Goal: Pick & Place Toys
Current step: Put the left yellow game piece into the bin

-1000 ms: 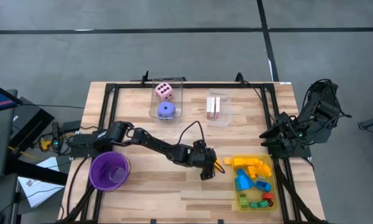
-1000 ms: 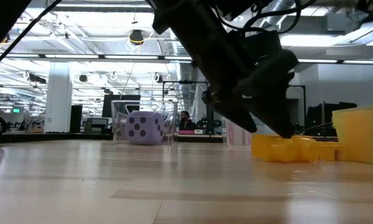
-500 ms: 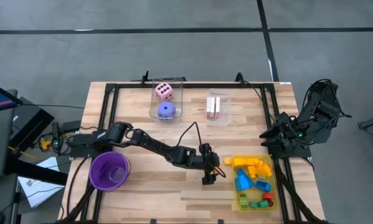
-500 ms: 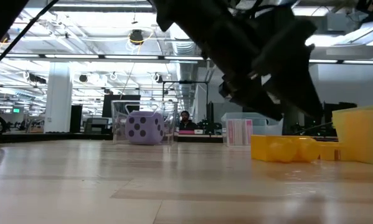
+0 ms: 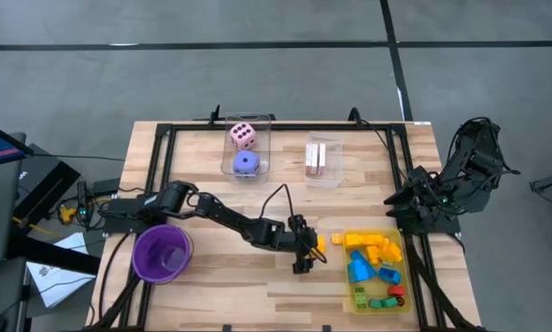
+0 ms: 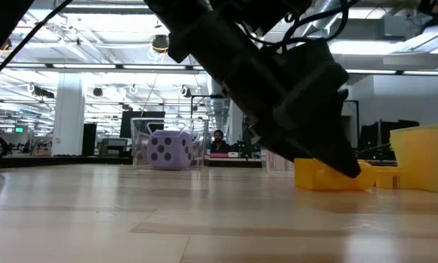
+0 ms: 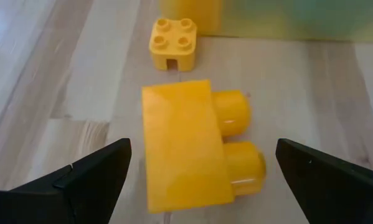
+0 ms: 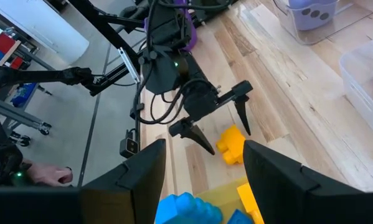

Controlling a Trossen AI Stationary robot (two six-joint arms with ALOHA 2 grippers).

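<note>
Left of centre in the high view: one purple cup (image 5: pixel 161 254), empty so far as can be seen. Toward the top, one clear box (image 5: pixel 248 149) holding two dice, a pink die (image 5: pixel 243 136) and a purple die (image 5: pixel 246 163); beside it a second clear box (image 5: pixel 323 160) with pink-white cards (image 5: pixel 316 158), count not readable.

At centre, left end effector (image 5: pixel 307 251) low over the desk (image 5: pixel 220 281), fingers spread wide, nothing held, straddling a yellow block (image 7: pixel 183 145) lying on its side just left of the yellow tray (image 5: pixel 400 277). Probably light, rigid, smooth plastic, likely to skid if nudged; best pinched across its flat parallel faces, not across the round studs. A second, smaller yellow four-stud block (image 7: pixel 173 42) just beyond it.

Lower right: tray piled with yellow, blue, green and red pieces, too jumbled to count.

Far right: right end effector (image 8: pixel 198 180) held high just inside the desk edge, fingers partly apart, holding nothing.
</note>
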